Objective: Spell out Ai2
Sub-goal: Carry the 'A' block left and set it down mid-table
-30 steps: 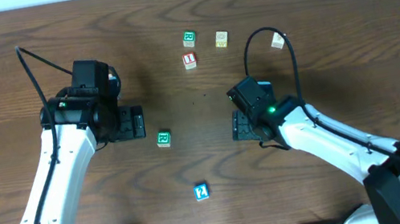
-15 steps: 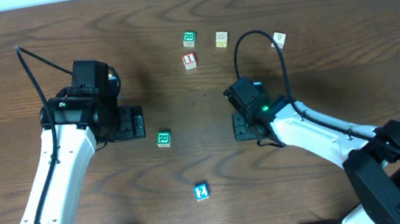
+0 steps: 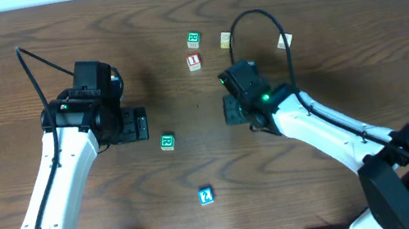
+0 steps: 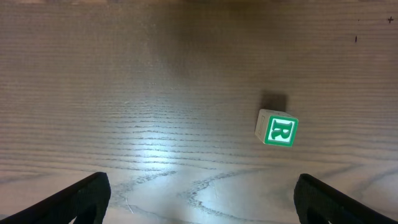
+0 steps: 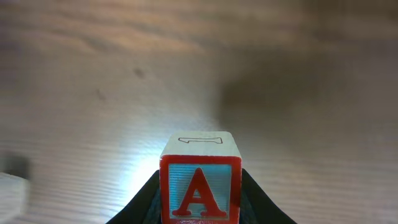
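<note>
In the right wrist view my right gripper [image 5: 200, 202] is shut on a red-bordered block with a red letter A [image 5: 200, 180], held just above the wood. From overhead the right gripper [image 3: 234, 109] sits mid-table and hides that block. A red-lettered I block [image 3: 194, 61] lies a little beyond it. A blue block marked 2 [image 3: 206, 196] rests near the front edge. My left gripper [image 3: 133, 126] is open over bare wood, as the left wrist view also shows for the left gripper [image 4: 199, 208].
A green R block [image 3: 167, 141] lies right of the left gripper, seen as the green R block [image 4: 278, 129] in the left wrist view. Another green block [image 3: 193, 40], a yellowish block [image 3: 225, 40] and a cream block [image 3: 284, 41] sit at the back.
The right gripper has shut on the A block and moved with it toward the back and slightly left. The left arm has not moved.
</note>
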`<state>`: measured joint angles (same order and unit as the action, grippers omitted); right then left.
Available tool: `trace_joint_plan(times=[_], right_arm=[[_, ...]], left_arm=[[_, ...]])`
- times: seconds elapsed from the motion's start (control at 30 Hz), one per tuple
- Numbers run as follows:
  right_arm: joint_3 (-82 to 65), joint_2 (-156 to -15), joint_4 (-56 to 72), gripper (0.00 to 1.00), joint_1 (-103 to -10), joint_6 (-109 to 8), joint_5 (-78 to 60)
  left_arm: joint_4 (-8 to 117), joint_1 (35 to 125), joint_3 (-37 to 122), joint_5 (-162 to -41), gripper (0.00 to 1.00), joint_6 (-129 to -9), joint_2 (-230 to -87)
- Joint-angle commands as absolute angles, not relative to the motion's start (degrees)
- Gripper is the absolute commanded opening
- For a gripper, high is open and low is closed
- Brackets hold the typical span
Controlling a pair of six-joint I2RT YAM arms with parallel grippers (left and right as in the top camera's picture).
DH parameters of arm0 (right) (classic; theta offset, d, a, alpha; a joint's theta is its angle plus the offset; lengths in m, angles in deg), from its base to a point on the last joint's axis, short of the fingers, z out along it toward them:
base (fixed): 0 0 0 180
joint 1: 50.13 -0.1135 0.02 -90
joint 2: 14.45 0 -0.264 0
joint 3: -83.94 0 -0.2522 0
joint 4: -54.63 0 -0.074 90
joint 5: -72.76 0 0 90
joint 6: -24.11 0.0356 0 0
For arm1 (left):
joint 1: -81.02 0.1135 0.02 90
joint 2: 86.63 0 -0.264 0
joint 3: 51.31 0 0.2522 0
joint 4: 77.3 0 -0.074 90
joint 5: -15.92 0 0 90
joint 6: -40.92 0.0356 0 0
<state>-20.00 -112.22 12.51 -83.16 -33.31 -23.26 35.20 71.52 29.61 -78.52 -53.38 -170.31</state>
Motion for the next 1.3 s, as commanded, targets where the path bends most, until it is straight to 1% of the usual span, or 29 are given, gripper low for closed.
trace_joint_plan(times=[0.0, 0.17, 0.3, 0.4, 0.5, 0.73, 0.9, 1.1, 1.27], right_arm=[[-14.2, -115.9, 11.2, 0.25, -85.2, -34.3, -24.7], [-0.5, -127.4, 5.6, 0.24, -89.1, -34.3, -24.7], [7.7, -133.2, 3.0, 0.25, -90.8, -34.3, -23.8], [11.0, -135.7, 2.5, 0.25, -91.3, -34.3, -23.1], [11.8, -136.4, 2.7, 0.25, -91.3, -32.1, -21.8], [11.7, -137.1, 1.8, 0.25, -93.3, -26.6, -18.2], [11.7, -139.0, 1.9, 0.26, -95.1, -25.0, -17.8], [11.7, -140.0, 2.1, 0.26, -94.9, -26.1, -18.1], [11.7, -140.0, 2.3, 0.33, -94.6, -26.8, -18.1]], left_arm=[[35.2, 71.5, 29.7, -78.0, 0.95, -53.6, -170.0], [35.2, 71.5, 29.7, -78.0, 0.96, -53.6, -170.0], [35.0, 71.5, 30.0, -78.1, 0.95, -54.6, -169.9], [34.4, 71.6, 31.6, -76.8, 0.96, -55.6, -168.9], [33.3, 71.6, 34.0, -69.5, 0.95, -57.5, -166.6], [33.5, 71.5, 36.6, -64.6, 0.95, -57.5, -158.9], [33.5, 71.5, 36.6, -63.1, 0.95, -57.5, -157.0], [33.5, 71.5, 36.6, -63.2, 0.95, -57.5, -157.0], [33.5, 71.6, 36.6, -63.1, 0.96, -57.5, -157.0]])
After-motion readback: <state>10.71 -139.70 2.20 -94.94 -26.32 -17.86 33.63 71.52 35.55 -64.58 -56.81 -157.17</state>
